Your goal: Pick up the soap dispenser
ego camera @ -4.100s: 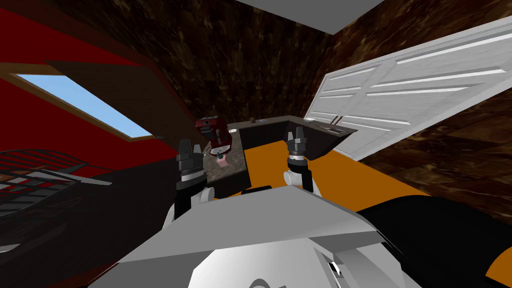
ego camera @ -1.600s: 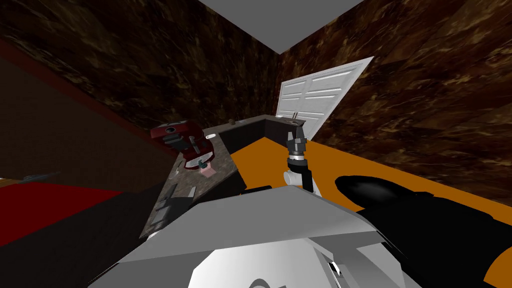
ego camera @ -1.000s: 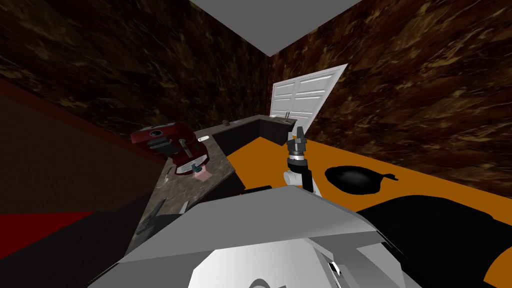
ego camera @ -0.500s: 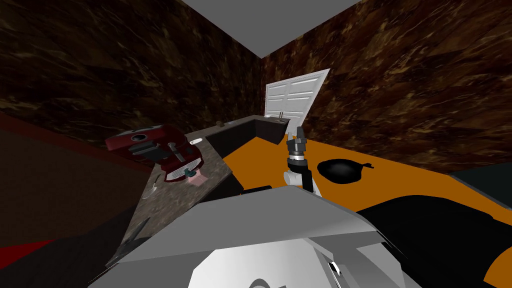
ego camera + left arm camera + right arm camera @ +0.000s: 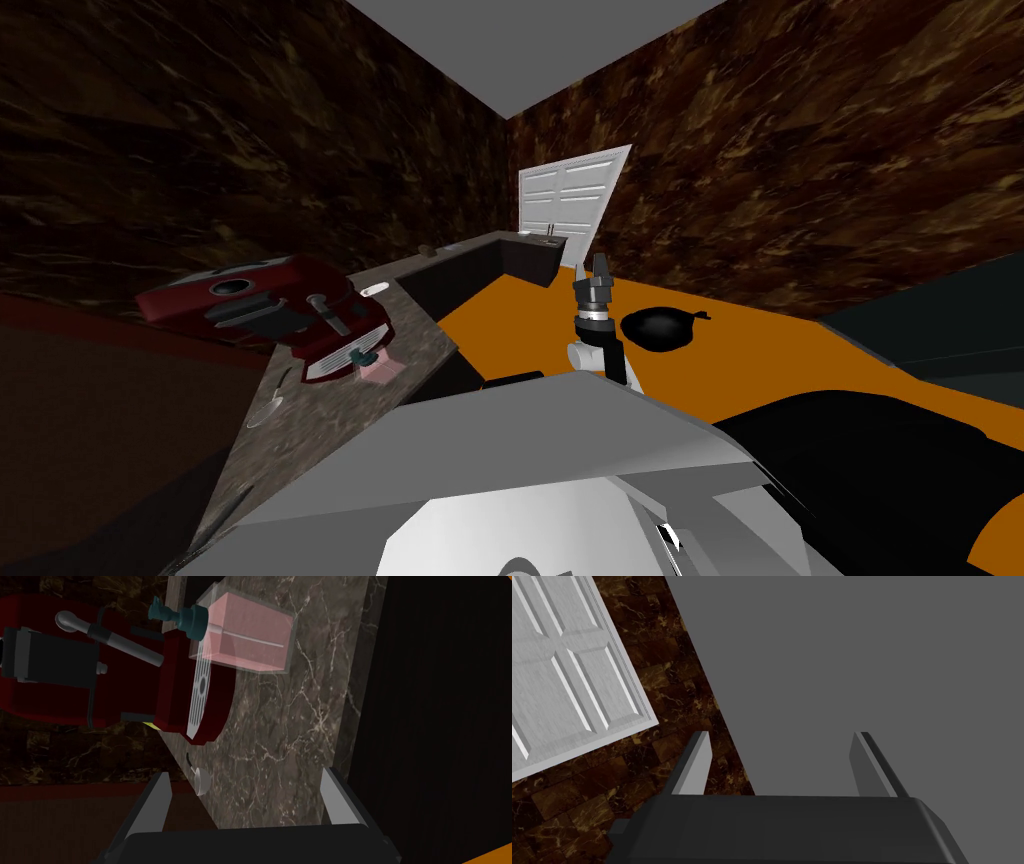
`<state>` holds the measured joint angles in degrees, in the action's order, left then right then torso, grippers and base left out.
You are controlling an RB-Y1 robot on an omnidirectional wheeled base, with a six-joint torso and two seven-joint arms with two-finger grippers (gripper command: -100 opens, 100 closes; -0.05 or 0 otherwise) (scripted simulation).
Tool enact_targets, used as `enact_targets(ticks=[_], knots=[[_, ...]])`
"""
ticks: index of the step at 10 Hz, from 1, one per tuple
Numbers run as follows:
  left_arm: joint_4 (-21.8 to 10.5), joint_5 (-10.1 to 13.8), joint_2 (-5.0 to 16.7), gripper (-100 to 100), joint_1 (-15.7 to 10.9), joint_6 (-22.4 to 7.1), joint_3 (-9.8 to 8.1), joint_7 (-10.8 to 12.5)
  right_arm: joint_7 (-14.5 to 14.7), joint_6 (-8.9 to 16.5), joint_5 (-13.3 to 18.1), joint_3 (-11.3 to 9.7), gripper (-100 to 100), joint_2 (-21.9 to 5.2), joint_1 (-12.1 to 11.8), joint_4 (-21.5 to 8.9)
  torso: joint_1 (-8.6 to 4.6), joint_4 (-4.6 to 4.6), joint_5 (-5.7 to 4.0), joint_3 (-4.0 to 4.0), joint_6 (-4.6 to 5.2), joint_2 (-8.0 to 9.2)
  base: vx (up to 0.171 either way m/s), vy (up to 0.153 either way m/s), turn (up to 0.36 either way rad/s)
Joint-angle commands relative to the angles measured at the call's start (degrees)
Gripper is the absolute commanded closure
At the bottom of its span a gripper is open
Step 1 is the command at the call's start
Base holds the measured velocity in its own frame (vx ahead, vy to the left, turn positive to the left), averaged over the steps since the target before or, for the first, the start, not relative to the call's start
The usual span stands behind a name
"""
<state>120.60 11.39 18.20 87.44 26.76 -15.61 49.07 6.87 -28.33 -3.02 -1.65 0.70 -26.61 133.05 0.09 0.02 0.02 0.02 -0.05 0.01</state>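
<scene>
Dark veined counter, pink soap dispenser beside red coffee machine, possibly a spoon, left pincer released, right pincer released.

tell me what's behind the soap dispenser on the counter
A dark red coffee machine stands right behind the pink soap dispenser on the marbled counter. The dispenser covers part of its drip tray, so I cannot tell whether they touch.
</scene>
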Motion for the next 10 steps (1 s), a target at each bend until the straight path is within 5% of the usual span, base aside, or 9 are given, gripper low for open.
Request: enact_targets(ticks=[1,8,10], knots=[[0.09,0.21,0.28,-100,0.75,-0.5,-0.31,1.64,0.0,0.0,0.0,0.0,0,0.0,0.0,0.0,0.0,0.0,0.0,0.0,0.0,0.0,-0.008,0.005,0.061],[-4.52,2.55,5.25,-100,11.84,-1.46,-4.02,13.02,0.0,0.0,0.0,0.0,0,0.0,0.0,0.0,-0.04,-0.02,-0.01,-0.05,0.0,-0.09,0.0,-0.012,-0.229],[-4.52,2.55,5.25,-100,12.26,-1.46,-4.02,14.76,0.0,0.0,0.0,0.0,0,0.0,-0.01,0.0,-0.05,-0.02,-0.01,-0.06,-0.01,-0.1,0.007,-0.009,-0.057]])
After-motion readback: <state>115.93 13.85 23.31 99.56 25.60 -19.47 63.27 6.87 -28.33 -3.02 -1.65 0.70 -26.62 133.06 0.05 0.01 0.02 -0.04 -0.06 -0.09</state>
